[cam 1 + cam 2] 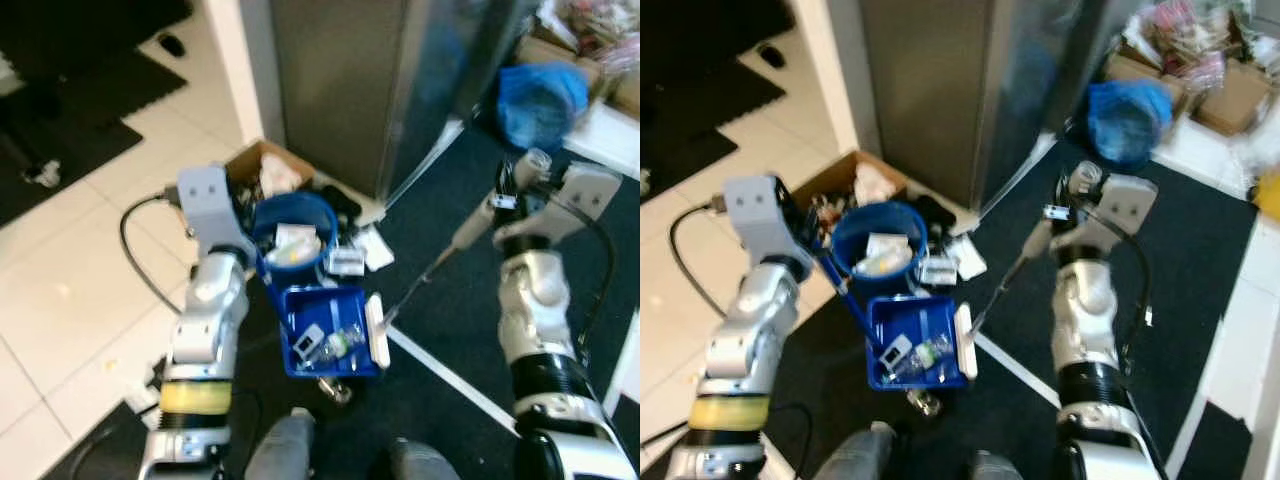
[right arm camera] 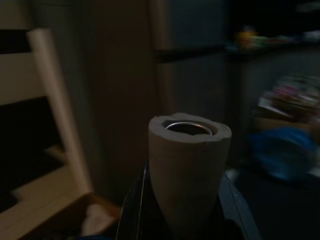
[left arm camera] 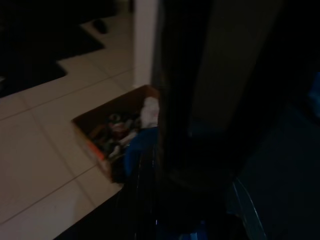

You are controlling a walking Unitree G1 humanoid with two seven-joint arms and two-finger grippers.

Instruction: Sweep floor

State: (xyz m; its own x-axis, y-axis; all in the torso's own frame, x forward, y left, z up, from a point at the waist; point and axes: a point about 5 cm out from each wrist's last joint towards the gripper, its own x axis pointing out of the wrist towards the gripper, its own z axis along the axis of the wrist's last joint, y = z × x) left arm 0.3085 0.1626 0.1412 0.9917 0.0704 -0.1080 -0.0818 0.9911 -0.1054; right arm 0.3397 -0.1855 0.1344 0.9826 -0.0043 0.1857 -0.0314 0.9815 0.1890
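Holding one broom (image 1: pixel 455 240), right claw (image 1: pixel 512 190); one dustpan (image 1: pixel 325 332), one bucket (image 1: pixel 295 235).

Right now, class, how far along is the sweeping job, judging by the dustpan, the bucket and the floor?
Done: rubbish already lies in the blue dustpan, and the blue bucket holds paper.

In hand: the right gripper holds the broom handle, its white head at the pan's edge; the left arm carries the dustpan's handle.

Left: scraps lie on the dark floor beside the bucket; the dustpan isn't emptied.
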